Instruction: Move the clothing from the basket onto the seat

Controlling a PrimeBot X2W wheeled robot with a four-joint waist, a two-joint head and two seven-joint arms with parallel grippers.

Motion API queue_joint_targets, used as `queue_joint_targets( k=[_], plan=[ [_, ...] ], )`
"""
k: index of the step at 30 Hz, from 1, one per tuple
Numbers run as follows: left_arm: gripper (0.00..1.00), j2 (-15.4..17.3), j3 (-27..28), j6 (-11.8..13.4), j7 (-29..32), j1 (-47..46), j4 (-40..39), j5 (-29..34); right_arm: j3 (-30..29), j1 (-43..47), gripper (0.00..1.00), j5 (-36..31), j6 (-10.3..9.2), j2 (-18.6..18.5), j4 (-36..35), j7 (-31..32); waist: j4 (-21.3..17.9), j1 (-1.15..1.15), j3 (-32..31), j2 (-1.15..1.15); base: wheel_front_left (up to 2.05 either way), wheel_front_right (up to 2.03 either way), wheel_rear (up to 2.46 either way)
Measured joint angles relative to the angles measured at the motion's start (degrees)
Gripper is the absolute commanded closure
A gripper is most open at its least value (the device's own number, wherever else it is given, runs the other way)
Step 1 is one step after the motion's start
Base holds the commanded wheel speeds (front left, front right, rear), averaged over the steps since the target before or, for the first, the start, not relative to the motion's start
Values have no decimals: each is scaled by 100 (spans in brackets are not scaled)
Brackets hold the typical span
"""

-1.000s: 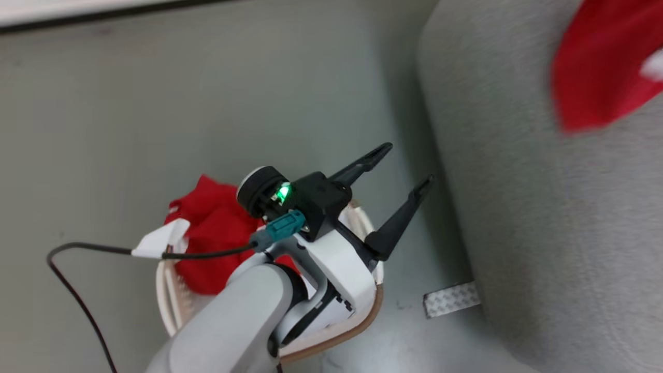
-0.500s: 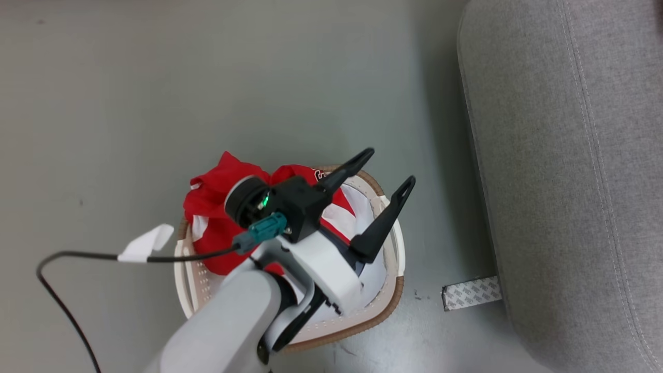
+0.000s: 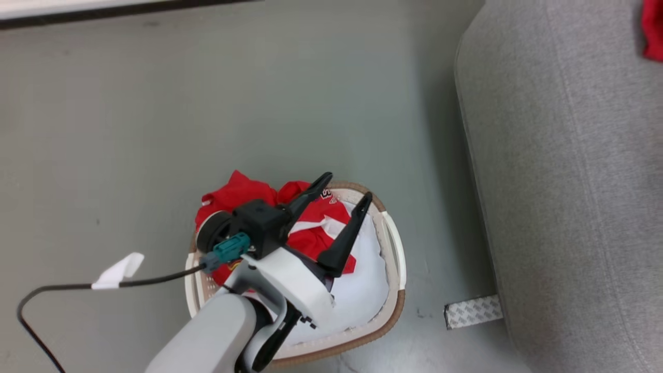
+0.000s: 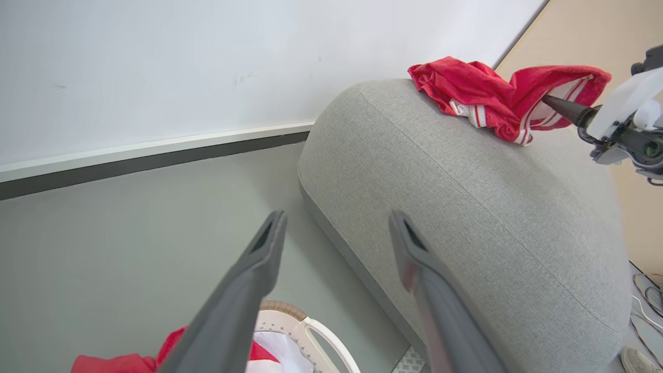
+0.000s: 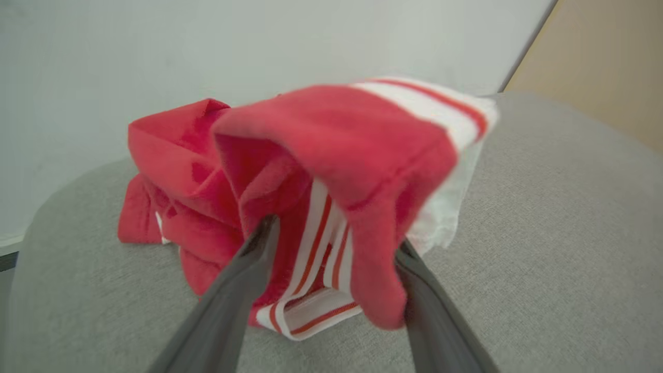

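Grey-green floor (image 3: 207, 103) ran up to a white wall with a dark skirting strip. The big light-grey seat (image 3: 570, 207) rose just beyond the left gripper's fingertips. That left gripper (image 3: 347, 186) hung over the basket (image 3: 398, 248), its two dark fingers spread wide with nothing between them.

Directly beneath those fingers, red clothing (image 3: 311, 235) with white panels lay bunched in the basket, and part of it was heaped up over the rim ahead of the gripper. Under the finger nearer the seat, a pale liner sheet (image 3: 362, 285) covered the rest of the basket's inside. A black cable (image 3: 155, 280) with a white tag trailed from the wrist across the floor. A strip of patterned tape (image 3: 472, 311) lay on the floor between basket and seat.

Well away from the left gripper, up on the seat's rounded top, the right gripper (image 5: 334, 235) stood with its fingers parted rather than pinched together. A red garment (image 5: 207, 171) with white stripes stood up in front of the fingers, and a loose fold hung between them. The rest of it lay crumpled on the upholstery just ahead of them, touching the grey fabric.
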Motion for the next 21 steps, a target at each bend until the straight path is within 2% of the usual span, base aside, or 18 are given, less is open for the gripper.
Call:
queue_joint_targets(
  k=[5, 10, 16, 21],
  plan=[
    [0, 14, 90, 103, -146, 168, 46, -60, 278, 546, 0, 81, 0, 225, -112, -330, -26, -1, -311, 0, 0, 0, 0],
    [0, 62, 189, 218, -258, 434, 147, -201, 560, 1240, 0, 159, 0, 450, -554, -514, -40, -1, -698, 0, 0, 0, 0],
    [0, 131, 248, 353, -546, 829, 305, -249, 870, 2238, 0, 335, 0, 733, -1421, -609, -13, -2, -1230, 0, 0, 0, 0],
    [0, 58, 305, 491, -923, 1212, 490, -310, 993, 3116, 0, 356, 0, 1028, -2234, -647, 87, -2, -1711, 0, 0, 0, 0]
  ],
)
